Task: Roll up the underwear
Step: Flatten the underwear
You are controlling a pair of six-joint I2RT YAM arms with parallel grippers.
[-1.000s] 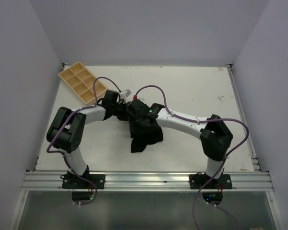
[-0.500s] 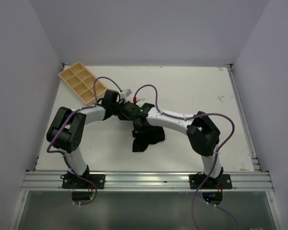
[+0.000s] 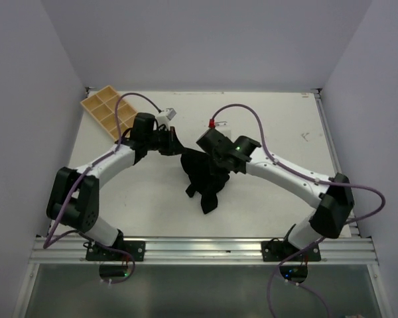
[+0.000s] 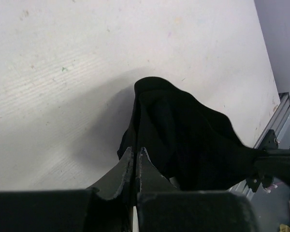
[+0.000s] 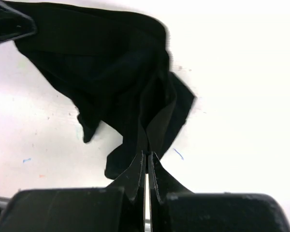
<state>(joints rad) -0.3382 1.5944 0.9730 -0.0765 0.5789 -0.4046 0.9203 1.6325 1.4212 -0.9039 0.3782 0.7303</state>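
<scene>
White, lightly speckled surface, plain grey walls on three sides.

Left hand: fingers pressed together, pinching one edge of the small, soft, matte black fabric underwear.

Right hand: fingers likewise closed flat on another edge of the garment.

Underwear: bunched and held between the two hands near mid-surface, its loose folds drooping toward the near edge.

Tan compartment tray: far left corner, well apart from the garment.

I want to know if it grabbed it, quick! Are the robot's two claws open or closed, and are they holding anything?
Left gripper: closed, pinching the underwear.
Right gripper: closed, pinching the same underwear.
</scene>
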